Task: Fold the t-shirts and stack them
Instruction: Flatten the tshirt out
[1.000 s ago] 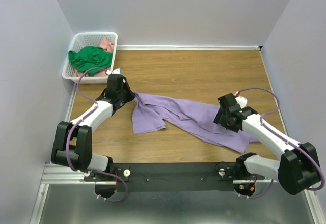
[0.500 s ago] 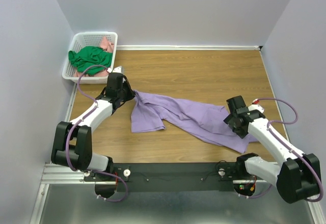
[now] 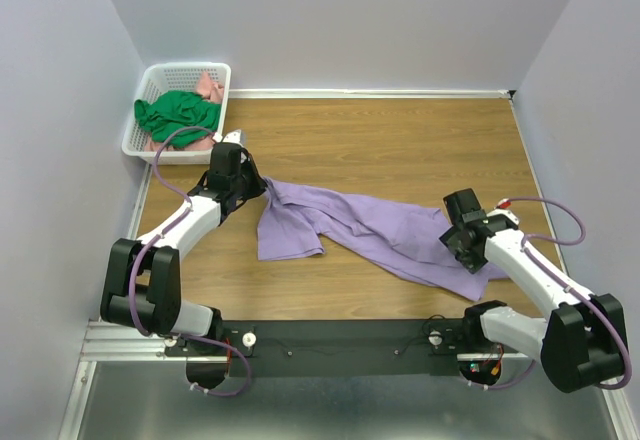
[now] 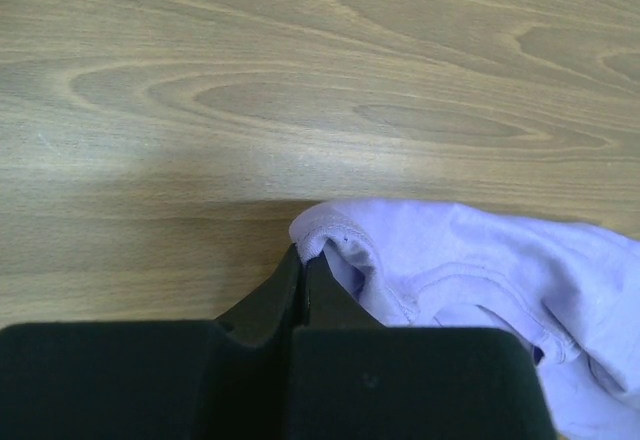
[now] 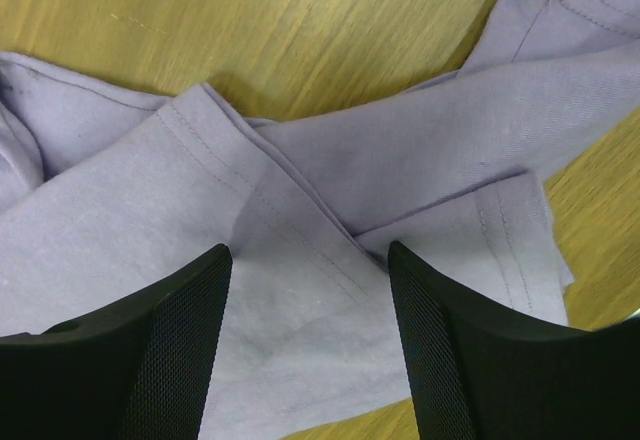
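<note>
A lavender t-shirt (image 3: 370, 228) lies crumpled and stretched across the middle of the wooden table. My left gripper (image 3: 262, 184) is shut on the shirt's far left edge; the left wrist view shows its jaws pinching a hemmed fold (image 4: 325, 243). My right gripper (image 3: 457, 237) is open and hovers over the shirt's right end; in the right wrist view its fingers (image 5: 180, 310) straddle a folded hem (image 5: 300, 220) without closing on it. A green t-shirt (image 3: 178, 115) and a pink one (image 3: 209, 87) lie in the basket.
A white plastic basket (image 3: 158, 80) stands at the back left corner against the wall. Walls enclose the table on the left, back and right. Bare wood (image 3: 400, 140) lies behind the shirt.
My right gripper has moved right and toward the near edge, to the shirt's right end, and now sits low over it. The left arm and the shirt have hardly moved.
</note>
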